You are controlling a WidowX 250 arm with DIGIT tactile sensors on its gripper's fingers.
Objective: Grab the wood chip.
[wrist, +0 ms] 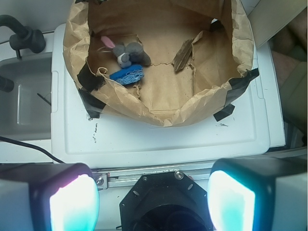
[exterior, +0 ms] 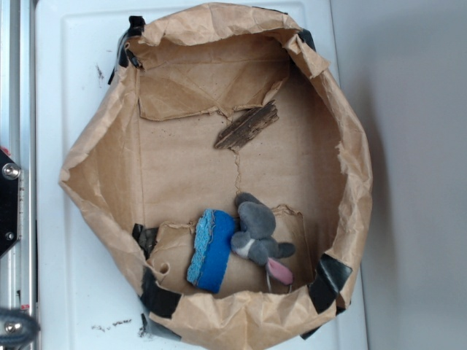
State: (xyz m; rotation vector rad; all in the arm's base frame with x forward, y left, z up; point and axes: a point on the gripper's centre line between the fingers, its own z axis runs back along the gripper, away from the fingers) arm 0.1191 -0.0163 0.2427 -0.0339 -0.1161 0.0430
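Wrist view: the gripper [wrist: 153, 192] hangs with jaws wide, well apart from the wood chip [wrist: 183, 55] near the paper tray's [wrist: 163, 113] middle.

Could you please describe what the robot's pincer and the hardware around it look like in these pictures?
In the wrist view the pincer shows as two blocky dark fingers whose inner pads glow cyan-white, the left one tinged pink. Between them sits a black, faceted mount below a silver rail with screws. A thin black cable runs in from the left. The exterior view shows only black and metal hardware at its left edge.
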